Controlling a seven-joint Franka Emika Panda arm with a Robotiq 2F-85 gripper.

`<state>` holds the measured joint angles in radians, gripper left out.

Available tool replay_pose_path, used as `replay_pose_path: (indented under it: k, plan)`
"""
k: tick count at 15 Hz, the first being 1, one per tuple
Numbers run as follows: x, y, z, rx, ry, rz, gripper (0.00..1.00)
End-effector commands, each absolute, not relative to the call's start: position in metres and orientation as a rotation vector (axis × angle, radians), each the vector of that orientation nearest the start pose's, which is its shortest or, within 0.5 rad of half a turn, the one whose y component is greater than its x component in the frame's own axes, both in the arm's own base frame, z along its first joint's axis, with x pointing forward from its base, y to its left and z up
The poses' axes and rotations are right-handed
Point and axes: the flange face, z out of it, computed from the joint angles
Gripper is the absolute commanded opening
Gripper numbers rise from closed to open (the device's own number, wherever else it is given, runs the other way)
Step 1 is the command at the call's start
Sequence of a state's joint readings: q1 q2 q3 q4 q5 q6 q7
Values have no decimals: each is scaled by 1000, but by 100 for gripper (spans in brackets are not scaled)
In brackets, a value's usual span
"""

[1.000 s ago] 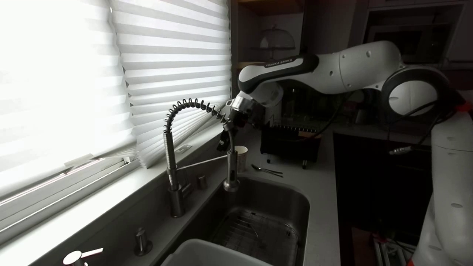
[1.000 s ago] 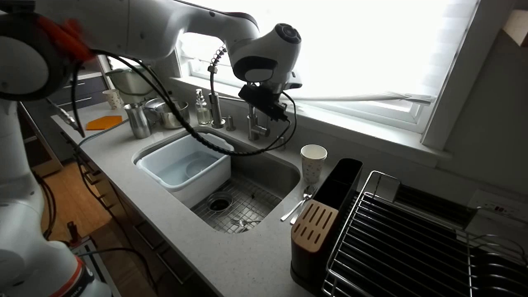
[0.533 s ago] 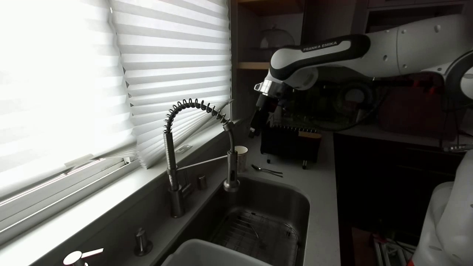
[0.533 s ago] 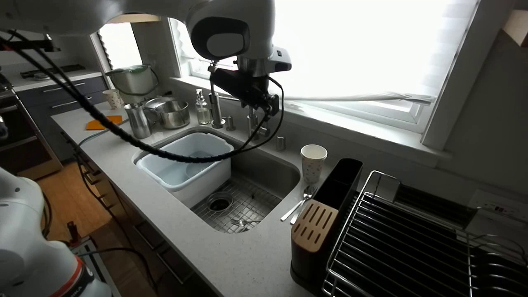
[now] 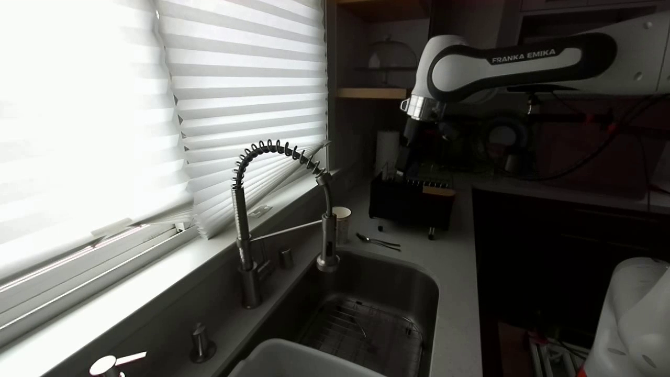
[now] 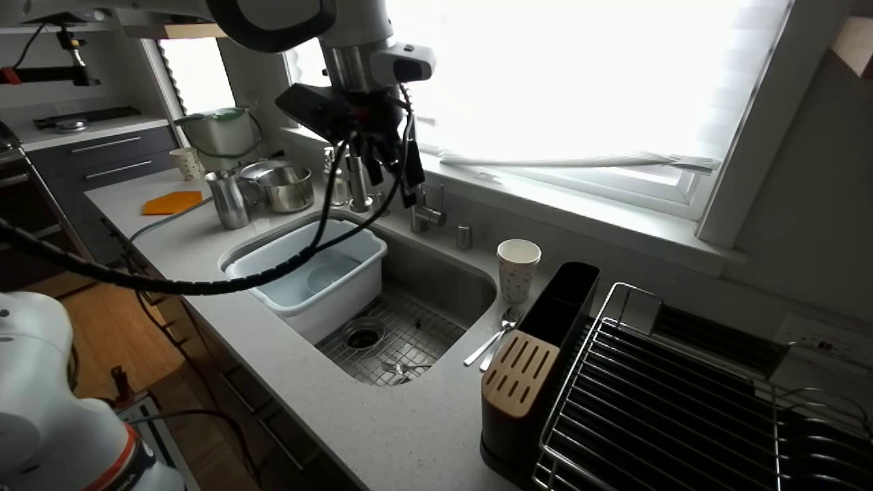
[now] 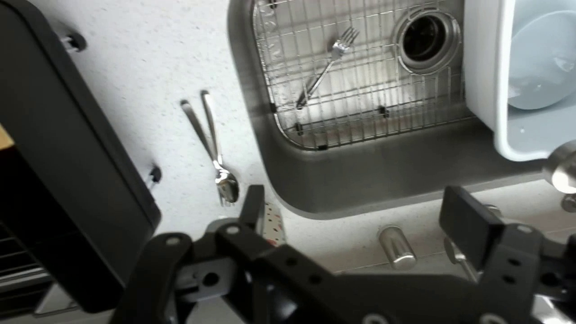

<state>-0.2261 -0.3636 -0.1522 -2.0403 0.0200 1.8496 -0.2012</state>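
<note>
Plainly, the end effector (image 7: 360, 211) hangs well above the surface (image 6: 402, 429), jaws spread wide with nothing between them.
A spotted paper cup (image 7: 272, 222) shows partly behind one jaw in the wrist view; it stands toward the surface's window-side edge, just off the rounded corner of the sink (image 7: 360, 175). Beside it a spoon and fork (image 7: 218, 164) lie overlapping on the surface, handles toward the cabinet-side edge, between the sink and a black utensil holder (image 6: 505, 436) with a slotted wooden insert (image 6: 520, 372). A wire dish rack (image 6: 655, 402) sits right beside the holder. Down in the sink, a second fork (image 7: 333, 63) lies on the wire grid (image 7: 369, 90) near the drain (image 7: 425, 40), and a white plastic dishpan (image 7: 483, 76) takes up the opposite end.
</note>
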Motion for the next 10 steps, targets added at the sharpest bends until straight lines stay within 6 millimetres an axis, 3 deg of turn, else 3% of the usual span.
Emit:
replay_pose_path:
  k: [1, 2, 10]
  plan:
    - [399, -184, 604, -3168, 491, -268, 100]
    - [413, -182, 612, -3139, 386, -280, 100]
    - [412, -181, 612, -3142, 389, -281, 100]
